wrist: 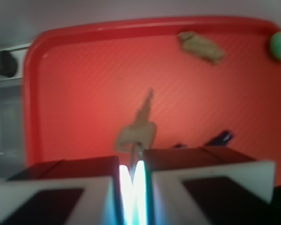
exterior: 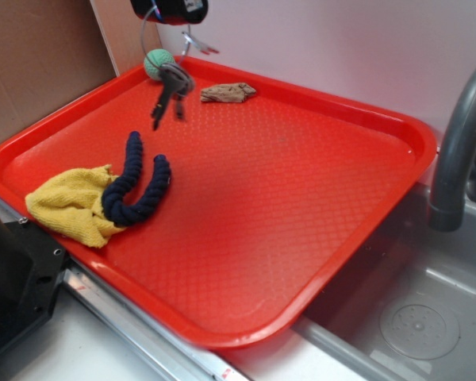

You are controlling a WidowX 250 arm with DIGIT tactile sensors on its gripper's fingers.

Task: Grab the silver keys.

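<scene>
Tool (wrist: 133,176) lifts keys (exterior: 171,89) above tray (exterior: 341,230).

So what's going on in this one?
The gripper has pinched the wire ring of the silver keys and holds them in the air above the middle of the red tray; the wrist view shows the fingers closed on the ring with the keys dangling below. Left on the tray are a green ball, a brown crumpled scrap, a dark blue rope and a yellow cloth.
</scene>
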